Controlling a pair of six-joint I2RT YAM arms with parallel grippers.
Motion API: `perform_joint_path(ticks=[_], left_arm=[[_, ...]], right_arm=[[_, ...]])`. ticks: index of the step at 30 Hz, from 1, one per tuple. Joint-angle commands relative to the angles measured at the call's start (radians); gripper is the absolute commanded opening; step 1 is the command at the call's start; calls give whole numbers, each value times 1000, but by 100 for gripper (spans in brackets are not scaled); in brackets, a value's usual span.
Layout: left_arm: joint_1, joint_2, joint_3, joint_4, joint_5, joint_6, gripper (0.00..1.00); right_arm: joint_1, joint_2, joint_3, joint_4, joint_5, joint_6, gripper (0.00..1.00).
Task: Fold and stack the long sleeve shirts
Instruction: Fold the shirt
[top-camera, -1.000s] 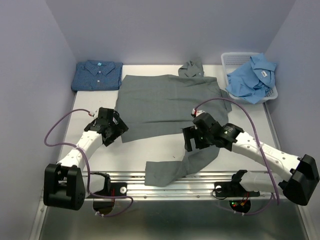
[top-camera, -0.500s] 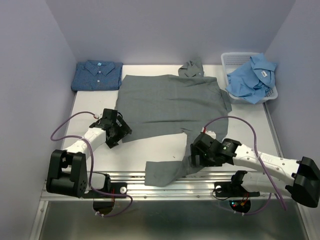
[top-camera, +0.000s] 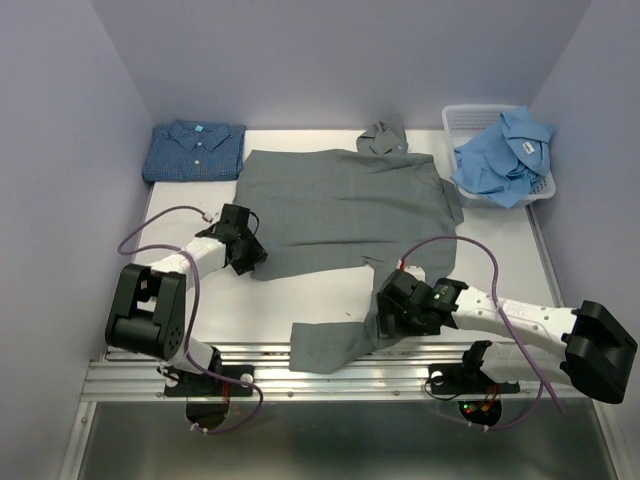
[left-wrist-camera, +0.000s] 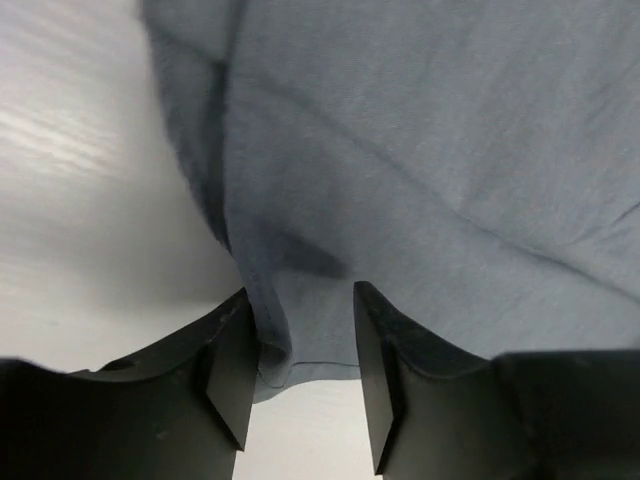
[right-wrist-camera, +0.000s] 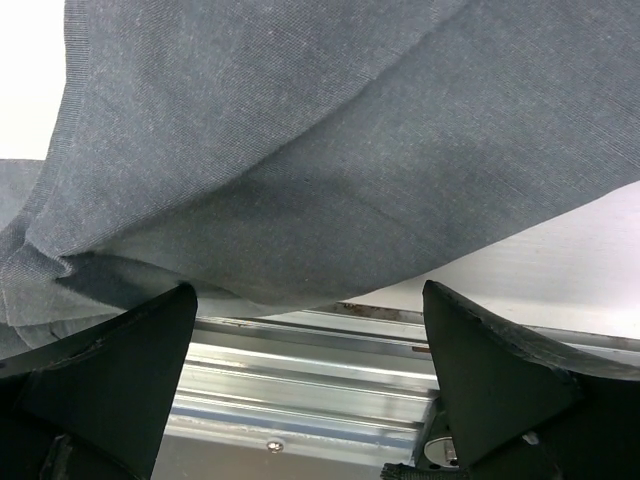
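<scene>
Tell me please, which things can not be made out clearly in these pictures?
- Left wrist view: whether the left gripper pinches the grey shirt. Cloth lies between its fingers, but contact is unclear.
- Right wrist view: the sleeve's end, cut off by the frame edge above the open right gripper.
- Top view: the basket floor, covered by the light blue shirt.

Your left gripper (left-wrist-camera: 298, 385) sits low, its jaws only partly apart; your right gripper (right-wrist-camera: 308, 370) is spread wide, its arm stretched low.
</scene>
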Motion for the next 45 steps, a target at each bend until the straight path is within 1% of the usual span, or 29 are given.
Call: perform_joint_path(ticks=[1,3,4,5,6,7,11,15,19,22,25,26,27,28,29,30,33,36,38,39,41,44,45], left_arm=[[-71,124,22,-102,-22,45,48],[-96,164,43,-136,-53,52,46],[-106,173,53,-153,-86,56,43],[-117,185,74,-187,-100,65,20],[-120,196,80,-199,-106,67,3],[-120,196,91,-210,-107,72,0],[-120,149,109,-254,-128,82,0],[-120,94,125,-274,-133,87,0],[-120,58,122,-265,-91,104,0],[-117,35,120,-260,-84,116,0],[-110,20,123,-251,-82,119,0],[-102,18,125,-242,-74,122,0],[-99,17,126,-236,-64,130,0],[-96,15,132,-233,-45,135,0],[-94,12,134,-230,-41,139,0],[-91,5,139,-228,-39,142,0],[-77,-14,145,-228,-21,159,0],[-59,-34,148,-224,47,174,0],[-53,-45,149,-222,67,182,0],[-47,-54,151,-222,73,182,0],[-38,-63,159,-225,78,188,0],[-19,-84,166,-222,111,188,0],[-18,-97,166,-225,117,187,0]], right_arm=[[9,0,36,-15,59,1,100],[9,11,39,-22,68,6,100],[9,14,41,-29,73,10,100],[9,14,41,-41,79,21,100],[9,16,42,-48,86,29,100],[9,14,42,-55,85,36,100],[18,-7,35,-38,38,13,100],[18,11,50,40,25,-59,99],[27,82,64,122,45,-108,98],[27,160,96,159,76,-140,93],[27,224,110,143,120,-128,70],[27,235,116,116,140,-117,35],[27,240,125,93,181,-102,21],[27,234,159,68,204,-91,14],[27,222,177,16,224,-79,3],[27,206,199,-13,269,-70,1],[27,140,291,-87,323,-73,1],[27,102,407,-130,324,-109,1],[18,90,470,-159,321,-132,1],[4,86,519,-168,327,-154,1],[-45,79,553,-171,321,-186,1],[-114,74,602,-174,263,-264,1],[-150,70,619,-193,216,-284,1]])
